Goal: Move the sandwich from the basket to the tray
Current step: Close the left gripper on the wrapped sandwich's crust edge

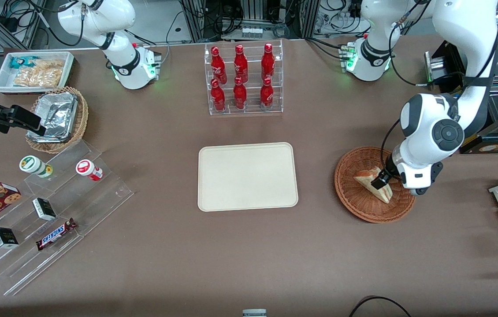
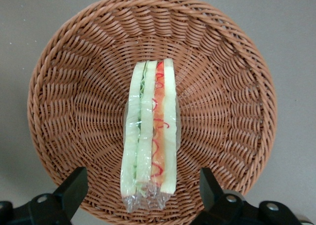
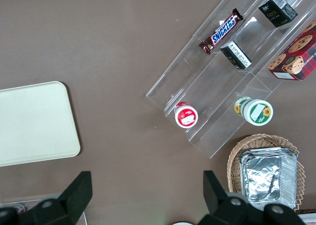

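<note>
**Gripper poised over the sandwich**

The gripper (image 2: 140,195) hovers well above the basket (image 2: 64,106), fingers spread to either side of the sandwich (image 2: 150,131), not yet pinching it. The wedge stands on edge in clear wrap at the basket's middle. The tray (image 1: 247,176) lies well apart on the counter (image 1: 249,255). A lopsided closure could tip the wedge, or the wrap could slip free.

Lighting: even, bright, overhead; shadows soft and short. Glare: on red bottles (image 1: 240,79) and foil container (image 1: 55,115). Focus: front view sharp; gripper (image 2: 143,198) fingers slightly soft in wrist view, sandwich (image 2: 150,131) wrapper glossy.
</note>
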